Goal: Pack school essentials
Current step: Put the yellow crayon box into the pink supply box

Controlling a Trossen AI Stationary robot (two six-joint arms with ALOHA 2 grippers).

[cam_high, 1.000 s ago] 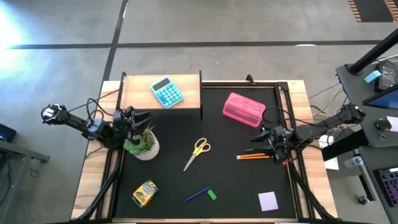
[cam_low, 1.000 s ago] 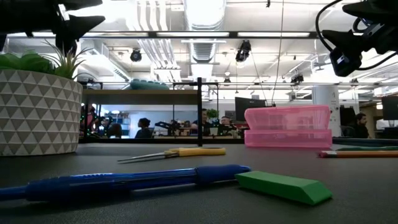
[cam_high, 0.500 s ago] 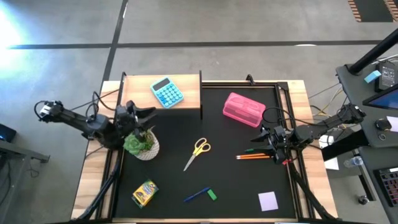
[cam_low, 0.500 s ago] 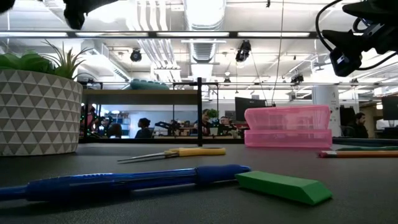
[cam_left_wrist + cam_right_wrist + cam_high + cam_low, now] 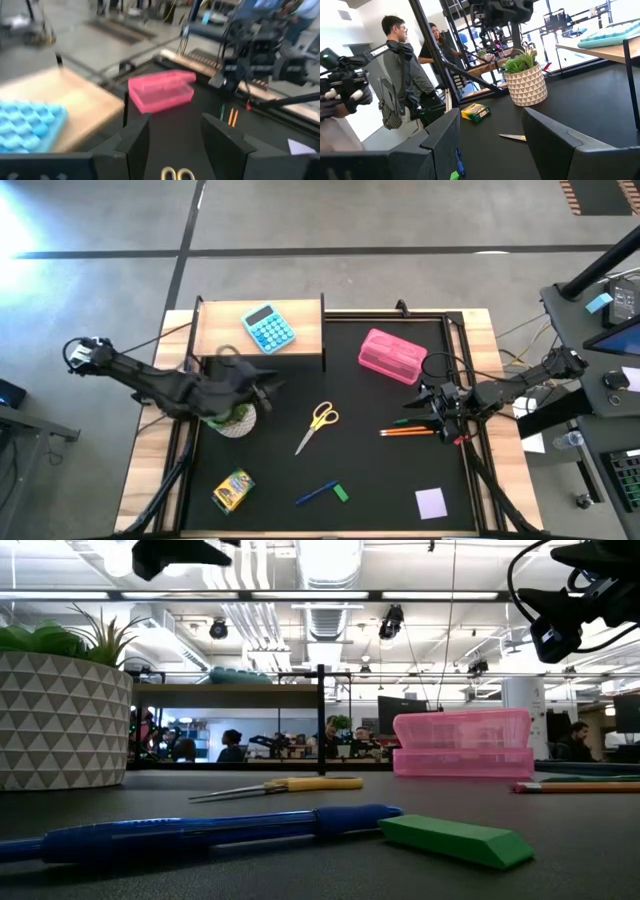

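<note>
Both grippers empty, jaws apart: left gripper [image 5: 268,385] above plant [image 5: 232,414], right gripper [image 5: 425,411] beside pencils [image 5: 407,431].

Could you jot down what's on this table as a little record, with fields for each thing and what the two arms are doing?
left tool: open, empty, above the potted plant
right tool: open, empty, by the pencils
scissors: mid-mat
pink case: closed, far side of mat
calculator: on wooden board
blue pen: beside green eraser
yellow box: near left corner
lilac pad: near right corner
</note>
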